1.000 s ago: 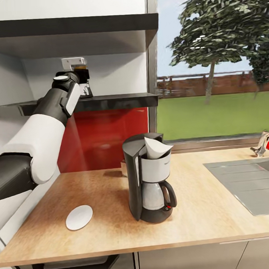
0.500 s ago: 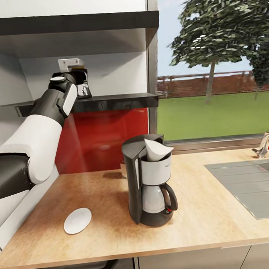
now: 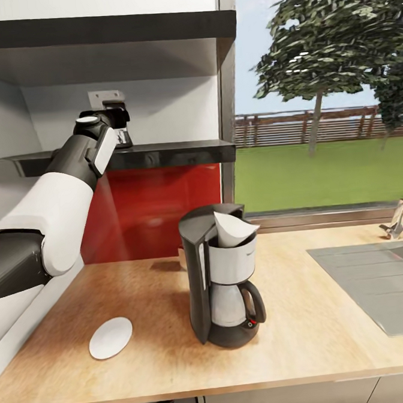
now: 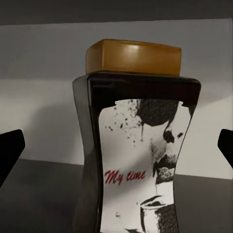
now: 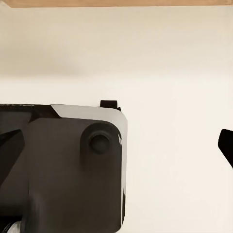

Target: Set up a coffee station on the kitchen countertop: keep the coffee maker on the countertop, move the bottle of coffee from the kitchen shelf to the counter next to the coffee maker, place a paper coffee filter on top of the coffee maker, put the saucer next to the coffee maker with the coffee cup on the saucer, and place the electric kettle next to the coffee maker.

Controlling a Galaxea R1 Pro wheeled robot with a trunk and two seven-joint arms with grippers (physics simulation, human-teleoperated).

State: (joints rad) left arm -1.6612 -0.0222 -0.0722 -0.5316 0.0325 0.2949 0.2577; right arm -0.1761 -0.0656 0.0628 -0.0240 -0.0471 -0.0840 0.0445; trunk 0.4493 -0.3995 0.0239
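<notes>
On the kitchen shelf (image 3: 162, 154), above and left of the coffee maker (image 3: 222, 276), the bottle of coffee (image 4: 136, 145) stands upright between the spread fingers of the left gripper (image 3: 119, 118), not yet clamped. Over the last second the arm has eased in around it, so closing comes next. The paper coffee filter (image 3: 230, 229) sits on the coffee maker; the saucer (image 3: 110, 338) lies left of it. The right gripper is open.

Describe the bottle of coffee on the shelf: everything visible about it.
The bottle of coffee is a small dark glossy jar with a waisted body, a squarish gold lid and a white label printed "My time" in red. It stands upright on the kitchen shelf, before the pale wall. The left tool is open, its fingertips flanking the jar without touching it.
</notes>
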